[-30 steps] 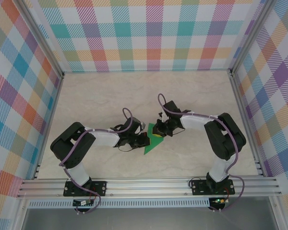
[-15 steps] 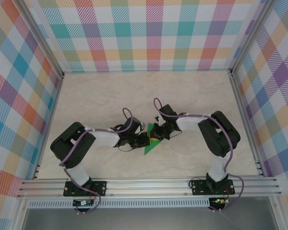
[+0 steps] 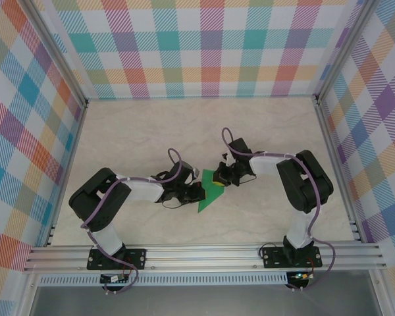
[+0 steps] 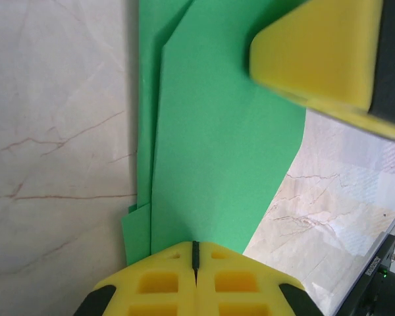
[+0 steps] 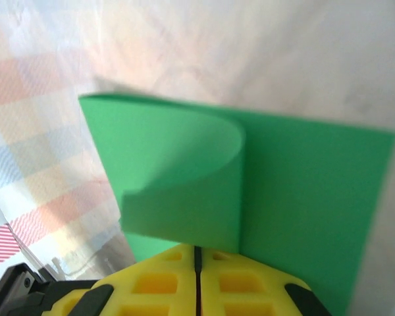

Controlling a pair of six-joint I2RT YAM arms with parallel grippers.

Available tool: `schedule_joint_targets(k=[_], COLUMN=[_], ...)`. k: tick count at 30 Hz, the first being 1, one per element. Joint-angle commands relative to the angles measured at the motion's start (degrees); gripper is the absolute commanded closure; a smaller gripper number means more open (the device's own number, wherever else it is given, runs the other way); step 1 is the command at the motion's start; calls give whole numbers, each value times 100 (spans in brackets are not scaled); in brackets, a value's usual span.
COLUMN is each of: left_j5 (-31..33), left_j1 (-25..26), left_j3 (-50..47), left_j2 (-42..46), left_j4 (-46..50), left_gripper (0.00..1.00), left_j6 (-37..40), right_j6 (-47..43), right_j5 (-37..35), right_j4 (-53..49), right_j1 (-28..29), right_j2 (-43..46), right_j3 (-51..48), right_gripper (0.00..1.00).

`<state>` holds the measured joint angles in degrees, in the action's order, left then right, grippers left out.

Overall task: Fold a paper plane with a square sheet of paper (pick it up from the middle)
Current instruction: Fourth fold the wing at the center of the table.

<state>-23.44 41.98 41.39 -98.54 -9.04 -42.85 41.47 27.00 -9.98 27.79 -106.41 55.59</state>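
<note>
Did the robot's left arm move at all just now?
No. The left fingers are shut at the green paper's edge, in the same spot as before, no nearer to or farther from the front metal rail.

I have two arms. My left arm [image 3: 102, 197] and my right arm [image 3: 306, 184] are both made of fat black parts with a smooth white tube in the middle. A thin purple cable [image 3: 173, 155] runs along each arm and makes a little loop near the end. Each arm grows out of a flat black base [image 3: 115, 257]. My left gripper [image 4: 195, 247] and my right gripper [image 5: 197, 251] have bright yellow fingers [image 4: 161, 284] with small square pockets pressed into them. Black pieces sit behind the yellow.
</note>
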Motion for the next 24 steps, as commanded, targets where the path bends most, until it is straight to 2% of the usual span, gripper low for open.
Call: schedule_joint_targets(k=[1,24], left_j5=[599,556], left_j1=[-1,4], left_j3=[-324,-352], left_j2=[-285,-275], left_j4=[959,981], left_gripper=[100,100], left_j6=[46,66], right_j6=[-128,-324], right_j5=[-360,-453], right_j4=[115,-469], right_j1=[-223,-756], right_j2=[-169,-571], right_j3=[185,978], right_gripper=[92,93])
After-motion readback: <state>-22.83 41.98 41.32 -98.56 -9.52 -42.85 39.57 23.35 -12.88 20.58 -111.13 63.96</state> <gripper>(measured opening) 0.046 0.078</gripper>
